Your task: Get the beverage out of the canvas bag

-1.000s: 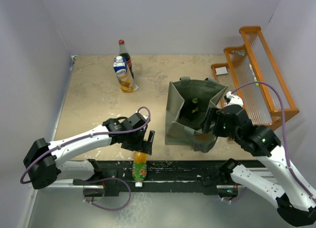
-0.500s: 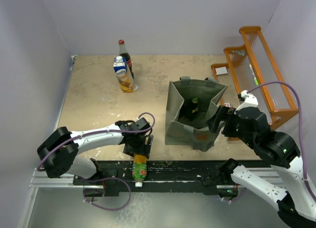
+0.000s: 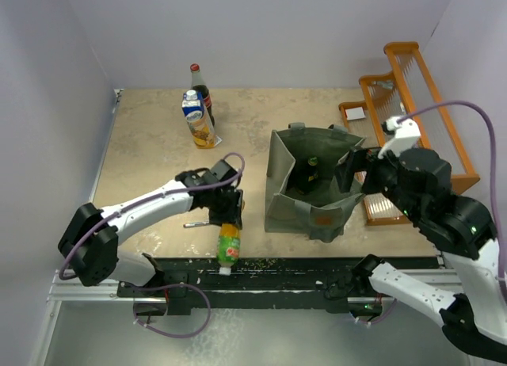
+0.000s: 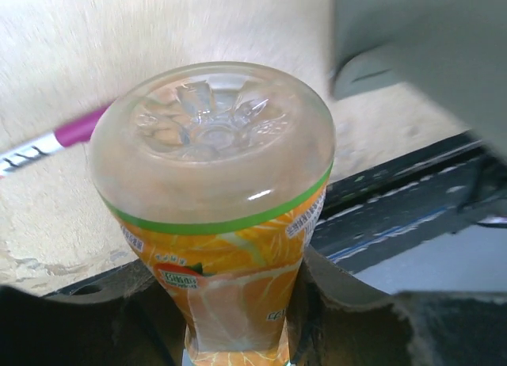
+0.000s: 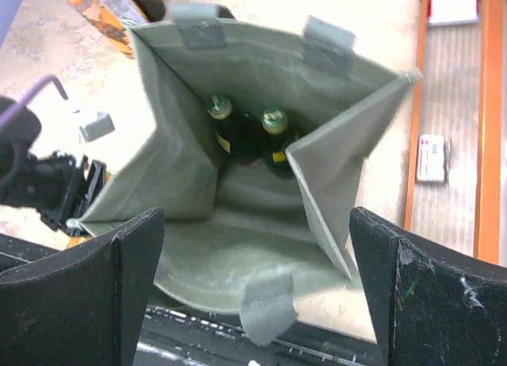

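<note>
Right wrist view looks straight down into the canvas bag (image 5: 190,172). Two dark bottles (image 5: 275,136) stand upright inside, caps up, right beneath the wide-open, empty right gripper (image 5: 255,223), the nearer arm. The left gripper (image 3: 226,220) is clamped on an orange juice bottle (image 3: 228,247) lying outside the bag.

Pale lavender-grey walls (image 3: 261,33) are closing in a tabletop (image 3: 150,136) on three sides. The tabletop is showing a mottled tan surface, scuffed whitish toward its near edge. An orange wooden rack (image 3: 405,77) is sitting against the right wall. A black rail (image 3: 301,267) is running along the near edge. Soft, even light is falling throughout.
</note>
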